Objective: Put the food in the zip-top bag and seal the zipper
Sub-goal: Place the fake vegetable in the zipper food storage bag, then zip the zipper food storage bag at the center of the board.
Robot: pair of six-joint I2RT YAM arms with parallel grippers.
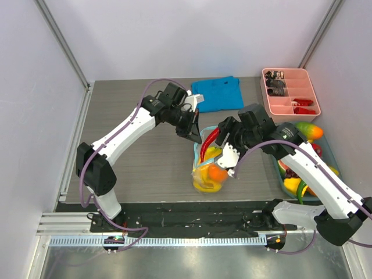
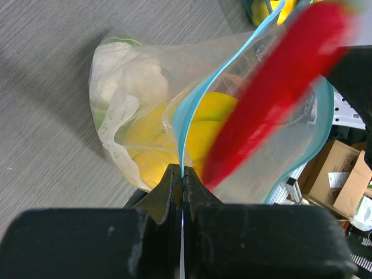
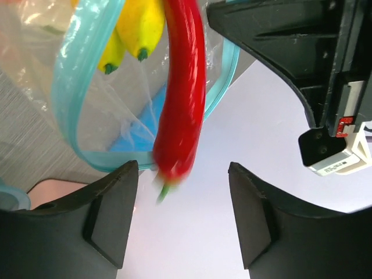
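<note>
The clear zip-top bag [image 1: 207, 171] stands mid-table, held open at the top. My left gripper [image 1: 192, 131] is shut on its light-blue zipper strip [image 2: 187, 116], with the jaws [image 2: 183, 170] pinched on the rim. Inside are white cauliflower [image 2: 125, 64], yellow bananas [image 2: 203, 125] and an orange [image 1: 218, 173]. A red chili [image 3: 181, 87], blurred by motion, hangs through the bag's mouth [image 3: 70, 87], free of my fingers. My right gripper [image 3: 181, 168] is open and empty just above the chili's stem end; it also shows in the top view [image 1: 228, 150].
A blue folded cloth [image 1: 218, 93] lies at the back. A pink divided tray [image 1: 290, 90] sits back right. A teal tray [image 1: 327, 146] on the right holds more toy fruit, partly under my right arm. The table's front edge is close in front of the bag.
</note>
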